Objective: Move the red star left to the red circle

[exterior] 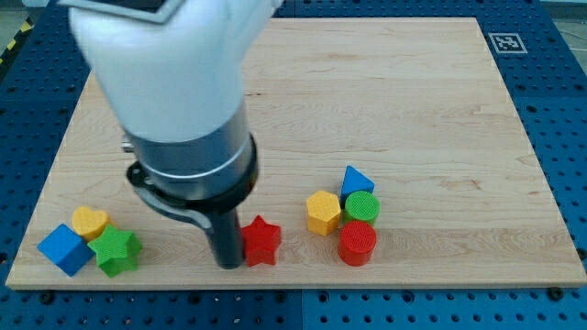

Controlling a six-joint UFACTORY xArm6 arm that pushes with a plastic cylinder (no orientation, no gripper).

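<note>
The red star [261,240] lies near the view's bottom edge of the wooden board, left of centre. The red circle [358,243] lies to its right, in a cluster with other blocks. My tip [227,263] is at the red star's left side, touching or nearly touching it. The arm's white and dark body hides the board above the tip.
A yellow hexagon [323,212], a green circle [361,208] and a blue triangle [354,181] sit against the red circle. A blue cube [64,248], a yellow heart [89,222] and a green star [116,249] sit at the bottom left. The board's bottom edge [293,286] is close.
</note>
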